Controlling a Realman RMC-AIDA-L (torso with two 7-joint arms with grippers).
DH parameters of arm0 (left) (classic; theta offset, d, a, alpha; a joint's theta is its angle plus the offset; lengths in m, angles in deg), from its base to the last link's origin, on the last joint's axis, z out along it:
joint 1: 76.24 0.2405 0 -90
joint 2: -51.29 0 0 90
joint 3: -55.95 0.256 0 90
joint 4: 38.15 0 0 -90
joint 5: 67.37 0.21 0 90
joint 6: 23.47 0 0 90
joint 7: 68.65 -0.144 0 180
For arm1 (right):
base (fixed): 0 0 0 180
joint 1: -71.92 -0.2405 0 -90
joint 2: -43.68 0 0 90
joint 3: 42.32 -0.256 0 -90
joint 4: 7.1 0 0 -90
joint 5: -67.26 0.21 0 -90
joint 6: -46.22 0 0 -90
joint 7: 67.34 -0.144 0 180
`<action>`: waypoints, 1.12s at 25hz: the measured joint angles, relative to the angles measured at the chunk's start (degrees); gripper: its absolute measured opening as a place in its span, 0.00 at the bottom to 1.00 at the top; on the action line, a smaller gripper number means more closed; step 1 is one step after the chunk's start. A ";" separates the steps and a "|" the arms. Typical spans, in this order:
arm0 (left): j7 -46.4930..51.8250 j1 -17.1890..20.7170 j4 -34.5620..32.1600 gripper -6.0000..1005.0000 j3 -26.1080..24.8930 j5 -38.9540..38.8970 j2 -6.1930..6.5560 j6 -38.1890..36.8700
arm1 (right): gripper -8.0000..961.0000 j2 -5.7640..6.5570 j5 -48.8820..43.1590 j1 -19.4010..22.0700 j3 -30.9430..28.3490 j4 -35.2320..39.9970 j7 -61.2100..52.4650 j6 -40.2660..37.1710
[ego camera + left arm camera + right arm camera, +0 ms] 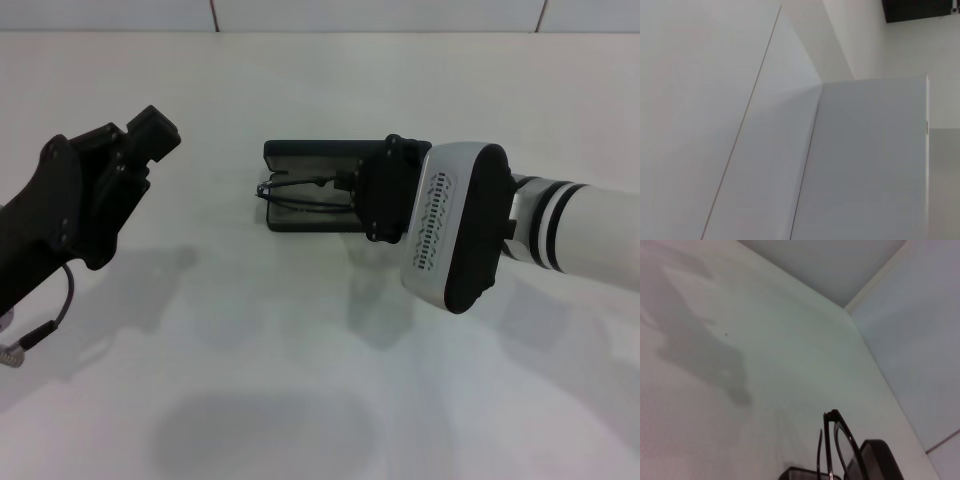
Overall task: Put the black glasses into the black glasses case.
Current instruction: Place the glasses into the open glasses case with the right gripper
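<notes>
Glasses with a thin black frame are being held up by the right gripper over the open black glasses case, which is sitting on the white surface near the middle of the head view. Slim black temple arms are showing as curved lines over the case's grey lining, running from the left end of the case toward the right gripper. In the right wrist view the glasses are appearing edge-on, with one rounded clear lens inside a dark rim and a thin temple arm beside it, rising above the rounded black edge of the case.

The right gripper is reaching in from the robot's right and is covering the right end of the case; it is pinching the frame of the glasses. The left gripper is hanging raised at the robot's left, well apart from the case, and its fingers are closed and empty.

No lettering or brand mark is legible on the case or the glasses; only a row of small ventilation slots is showing on the right arm's white wrist housing.
</notes>
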 joint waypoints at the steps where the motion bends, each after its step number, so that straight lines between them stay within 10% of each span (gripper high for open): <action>1: 0.00 -0.11 0.00 0.04 0.00 0.00 -0.03 0.01 | 0.04 0.00 -0.03 0.16 0.26 -0.11 0.05 0.42; 28: -0.01 -0.46 0.01 0.04 0.00 0.02 -0.24 0.82 | 0.04 0.00 -1.08 0.36 2.78 -3.51 0.53 7.39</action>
